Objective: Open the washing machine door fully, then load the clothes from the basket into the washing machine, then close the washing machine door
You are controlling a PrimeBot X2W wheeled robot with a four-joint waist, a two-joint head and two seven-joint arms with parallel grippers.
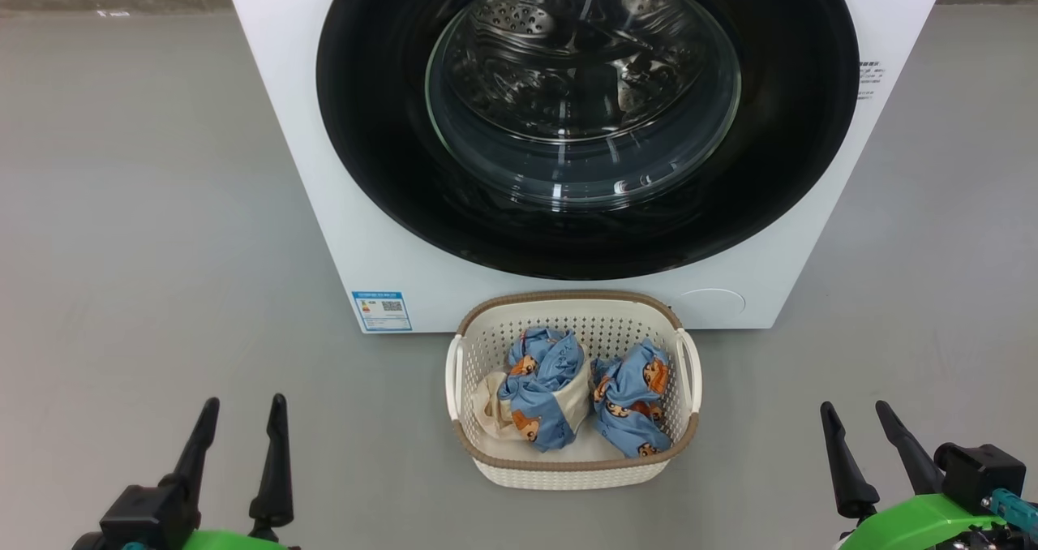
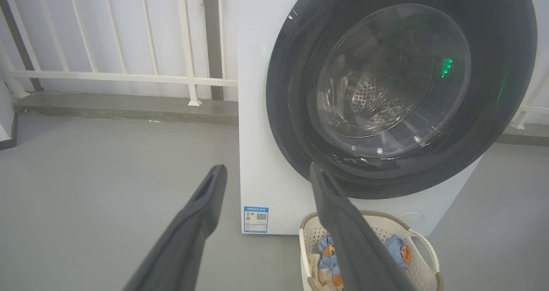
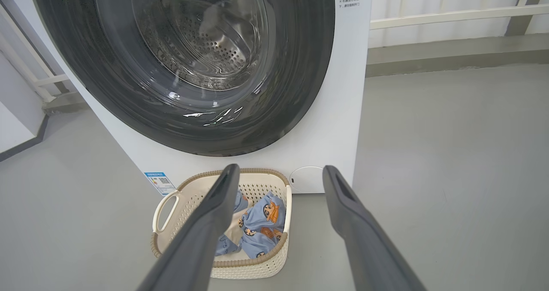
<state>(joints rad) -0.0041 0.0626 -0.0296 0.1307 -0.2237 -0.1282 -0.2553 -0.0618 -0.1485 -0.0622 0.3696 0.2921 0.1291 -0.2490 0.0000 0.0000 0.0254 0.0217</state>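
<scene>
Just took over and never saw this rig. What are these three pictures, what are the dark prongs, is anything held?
A wheeled robot with two arms. The head view looks down from its head; the dark prong pairs at the bottom corners are its left claw and right claw, both open and empty. Each wrist view looks along one claw. On the floor stands a white washing machine, its round door looking shut, and before it a basket holding the clothes, two blue bundles.

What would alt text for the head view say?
A white washing machine, its round black-ringed door shut, stands on a grey floor with a cream basket of blue cartoon-print clothes right before it. The robot's left hand and right hand sit open and empty at the bottom corners.
</scene>
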